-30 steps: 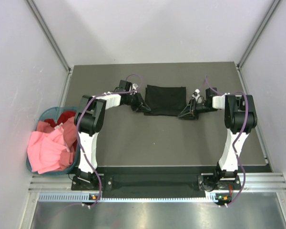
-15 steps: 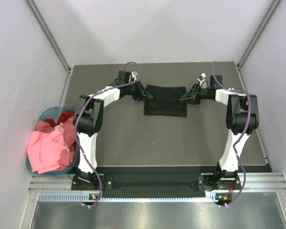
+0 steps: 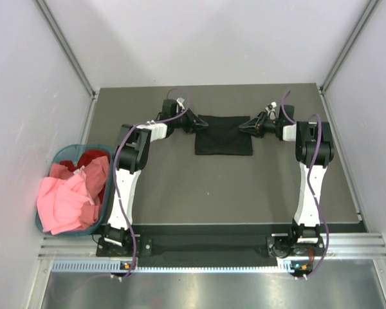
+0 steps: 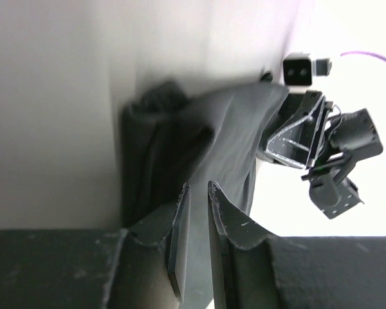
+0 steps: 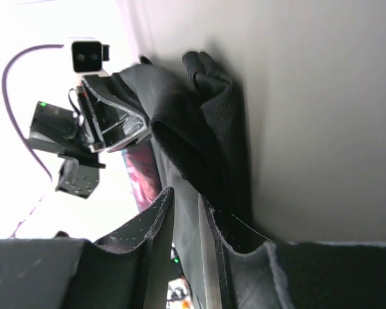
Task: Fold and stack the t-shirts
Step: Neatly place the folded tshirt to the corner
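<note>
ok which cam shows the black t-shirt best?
Top external: the whole black t-shirt shows as a folded rectangle, left gripper and right gripper at its far corners. Wrist views show only part of the fabric, beyond their slightly open jaws.

From above, the tips of the left gripper (image 3: 194,123) and right gripper (image 3: 243,125) are too small to tell apart from the black t-shirt (image 3: 224,135) at its far corners. In the basket (image 3: 69,148), the red t-shirt (image 3: 90,158) is mostly hidden under the pink t-shirt (image 3: 64,203). Both wrist views cut the cloth off at the bottom edge
</note>
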Motion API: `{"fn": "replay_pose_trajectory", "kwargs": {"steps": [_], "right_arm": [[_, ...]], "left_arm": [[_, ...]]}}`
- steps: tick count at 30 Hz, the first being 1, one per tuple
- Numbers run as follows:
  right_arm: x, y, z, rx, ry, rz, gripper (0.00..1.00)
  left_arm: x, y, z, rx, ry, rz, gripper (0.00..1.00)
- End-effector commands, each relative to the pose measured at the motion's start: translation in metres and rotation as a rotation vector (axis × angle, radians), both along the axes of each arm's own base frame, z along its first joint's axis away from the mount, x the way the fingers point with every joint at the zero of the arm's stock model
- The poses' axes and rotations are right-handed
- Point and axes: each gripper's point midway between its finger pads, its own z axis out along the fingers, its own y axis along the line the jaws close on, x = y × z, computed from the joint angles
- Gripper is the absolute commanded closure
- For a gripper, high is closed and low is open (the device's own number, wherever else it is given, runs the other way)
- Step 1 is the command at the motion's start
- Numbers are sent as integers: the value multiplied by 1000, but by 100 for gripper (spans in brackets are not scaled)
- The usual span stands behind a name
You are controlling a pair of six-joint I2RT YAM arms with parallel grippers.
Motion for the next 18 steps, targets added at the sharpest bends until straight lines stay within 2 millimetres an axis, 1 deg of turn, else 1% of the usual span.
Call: {"fn": "replay_pose_trajectory", "kwargs": {"steps": [1, 2, 5, 7, 9, 10, 11, 12, 14, 15, 16, 18], "right_arm": [[38, -17, 9, 20, -113, -94, 77], [40, -19, 5, 19, -109, -101, 77], [47, -27, 2, 7, -108, -120, 76], [51, -30, 5, -1, -117, -127, 76], [56, -32, 1, -16, -105, -144, 76], [58, -33, -1, -27, -105, -148, 76], [65, -36, -1, -39, -108, -164, 76], [65, -37, -5, -48, -81, -172, 76], [75, -42, -8, -73, -72, -203, 75], [77, -43, -9, -75, -61, -212, 75], [81, -45, -7, -68, -55, -226, 75], [90, -46, 5, -63, -76, -236, 75]], "left_arm": [[33, 16, 14, -14, -112, 71, 78], [37, 23, 13, -8, -113, 84, 78], [41, 33, 6, -6, -107, 97, 77], [44, 36, 4, -5, -105, 100, 78], [48, 38, 3, -2, -109, 106, 78], [49, 39, -2, 7, -96, 108, 78], [51, 40, -3, 17, -104, 110, 78], [54, 40, -3, 24, -112, 113, 78], [55, 43, -13, 56, -102, 115, 78], [58, 42, -11, 57, -110, 111, 78], [59, 43, -11, 63, -111, 108, 78], [60, 44, -4, 88, -118, 87, 78]]}}
